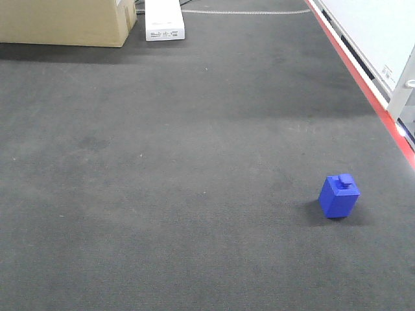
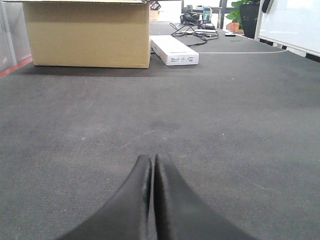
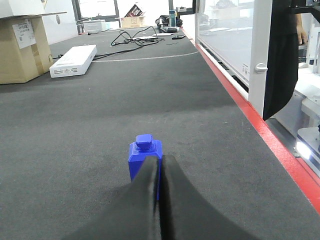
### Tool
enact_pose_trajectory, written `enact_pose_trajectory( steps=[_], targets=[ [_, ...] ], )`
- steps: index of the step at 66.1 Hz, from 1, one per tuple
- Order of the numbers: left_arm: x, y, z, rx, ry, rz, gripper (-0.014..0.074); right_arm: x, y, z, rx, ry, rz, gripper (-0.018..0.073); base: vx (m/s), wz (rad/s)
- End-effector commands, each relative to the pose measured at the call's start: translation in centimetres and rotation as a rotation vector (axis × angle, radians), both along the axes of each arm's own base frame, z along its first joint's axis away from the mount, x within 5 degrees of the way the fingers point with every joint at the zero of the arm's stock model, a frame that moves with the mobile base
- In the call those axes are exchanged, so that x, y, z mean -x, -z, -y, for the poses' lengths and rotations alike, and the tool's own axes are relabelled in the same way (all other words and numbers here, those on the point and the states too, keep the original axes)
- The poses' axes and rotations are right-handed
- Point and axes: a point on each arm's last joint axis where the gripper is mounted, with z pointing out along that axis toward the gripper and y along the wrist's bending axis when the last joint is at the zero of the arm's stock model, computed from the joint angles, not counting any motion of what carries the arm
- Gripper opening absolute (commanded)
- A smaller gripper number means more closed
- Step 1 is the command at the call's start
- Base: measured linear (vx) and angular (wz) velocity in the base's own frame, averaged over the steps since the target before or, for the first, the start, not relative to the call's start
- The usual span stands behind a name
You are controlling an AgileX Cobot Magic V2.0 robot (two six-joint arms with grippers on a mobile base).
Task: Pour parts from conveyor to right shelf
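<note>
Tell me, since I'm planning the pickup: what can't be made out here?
Blue block: lower part hidden behind the right tool, right wrist view.
White box: label print too small to read, front view.
Cardboard box: cut off by the top edge, front view.

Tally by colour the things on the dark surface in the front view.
Blue: 1, the block
Brown: 1, the cardboard box
White: 1, the flat box
Total: 3
</note>
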Motion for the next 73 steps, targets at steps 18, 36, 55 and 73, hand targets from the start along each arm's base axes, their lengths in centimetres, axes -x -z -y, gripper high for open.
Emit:
enact_pose_trajectory(
  steps=[18, 36, 55, 73],
  targets=[
    [-0.09, -1.29, 0.05, 0.018, 0.008, 0.082, -0.0006, 0.05, -0.45, -0.08, 0.008, -0.007, 0.077, -0.0009, 0.0, 0.0],
    [-0.09, -1.29, 0.05, 0.018, 0.008, 0.082, -0.0006, 0.05, -0.45, -0.08, 0.013, -0.007, 0.077, -0.0009, 0.0, 0.0],
    [-0.09, -1.29, 0.05, 0.018, 0.008, 0.082, -0.0006, 0.05, -0.45, -0.07, 0.027, -0.007, 0.077, -0.0009, 0.0, 0.0],
    [-0.09, -1.29, 0.05, 0.018, 0.008, 0.082, -0.0006, 0.12, -1.31, -0.22, 0.02, -0.022, 0.169, -0.0009, 0.0, 0.0]
  ],
)
